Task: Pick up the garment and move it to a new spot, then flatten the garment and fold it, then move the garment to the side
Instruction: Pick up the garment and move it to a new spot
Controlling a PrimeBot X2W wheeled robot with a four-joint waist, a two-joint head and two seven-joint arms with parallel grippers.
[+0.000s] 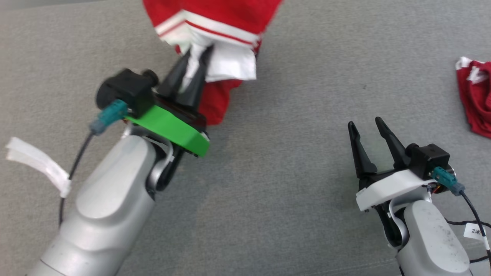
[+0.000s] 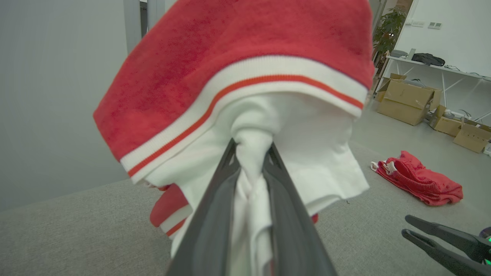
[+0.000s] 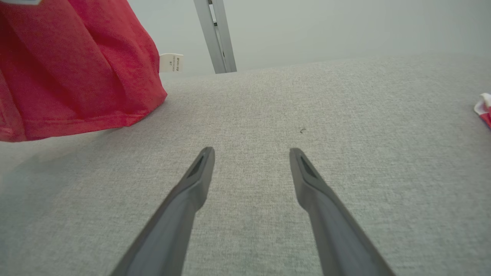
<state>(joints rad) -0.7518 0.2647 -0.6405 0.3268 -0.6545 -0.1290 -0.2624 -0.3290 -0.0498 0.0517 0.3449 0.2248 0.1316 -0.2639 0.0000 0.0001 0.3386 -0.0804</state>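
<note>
Left gripper is clamped tight on a bunched white bit of the red garment, which hangs lifted over the far side of the grey table. Its hem maybe brushes the tabletop, hard to say. Right gripper sits spread wide, empty, mid-table with lots of bare grey around. Another red bundle lies at the table's right edge.
</note>
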